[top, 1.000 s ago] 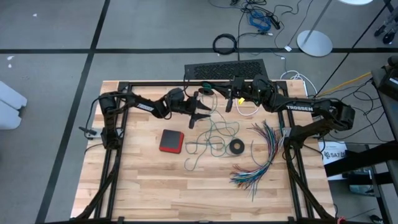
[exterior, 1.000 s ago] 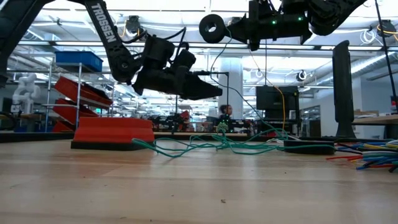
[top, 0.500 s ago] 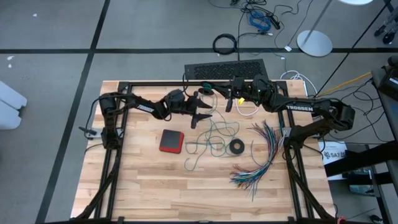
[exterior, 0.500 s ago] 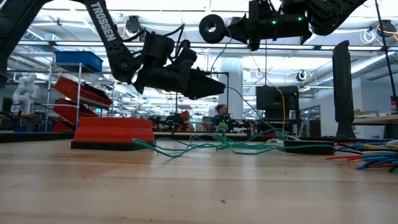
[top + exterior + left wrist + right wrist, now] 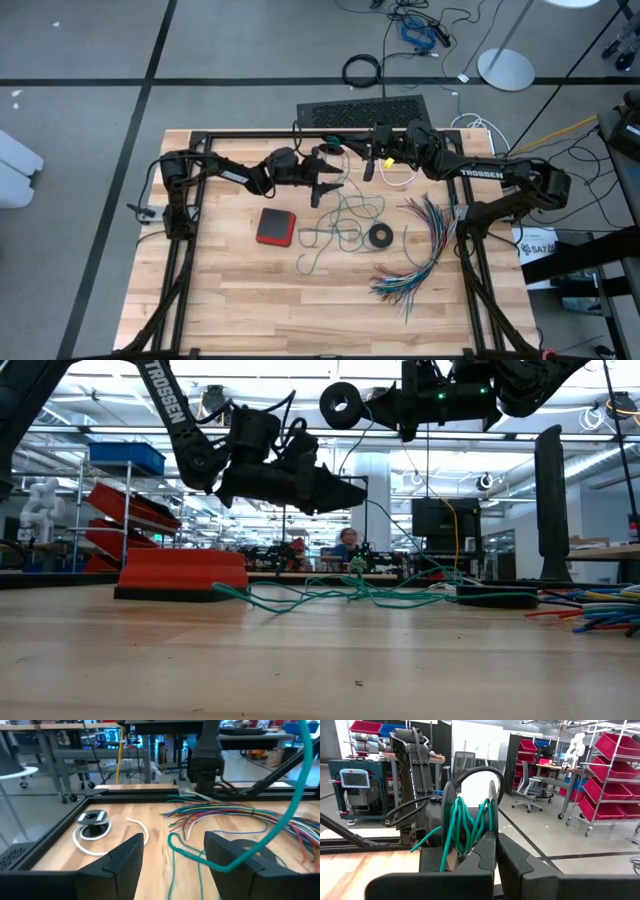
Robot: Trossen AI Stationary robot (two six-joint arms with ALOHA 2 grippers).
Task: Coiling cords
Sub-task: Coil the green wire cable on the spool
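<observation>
L arm stretched in from table's left edge, left gripper (image 5: 322, 186) raised off surface, fingers spread. R arm reaches in from right along far edge, right gripper (image 5: 366, 160) up high, clamped.

Wooden table (image 5: 230, 290): red box (image 5: 274, 226), teal-green cord (image 5: 335, 232), black ring (image 5: 380, 236), multicoloured wires (image 5: 420, 255).

"TROSSEN" in white on the right arm (image 5: 487, 174) link, high view. Same wordmark, running downward, on the left arm (image 5: 172, 415) in the low view. Box (image 5: 540, 245) at table's right edge: printing there, probably "SAI", too small to confirm.
</observation>
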